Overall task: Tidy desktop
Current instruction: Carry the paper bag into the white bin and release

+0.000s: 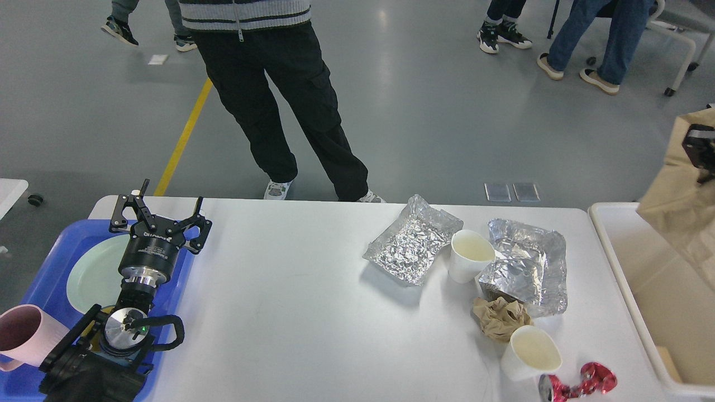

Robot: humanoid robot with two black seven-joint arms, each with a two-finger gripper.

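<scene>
My left tool point(162, 215) hangs released, fingers spread, over the blue tray point(50, 268) at the white bench's point(290, 312) left end. My right tool point(701, 151) is cut off by the frame; it is closed.

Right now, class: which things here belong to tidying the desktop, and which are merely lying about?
Belongs to the job:
desktop
foil trays
paper cups
crumpled paper
crushed can
blue tray
bin
left gripper

Just about:
pink cup
plate
bystander
</scene>
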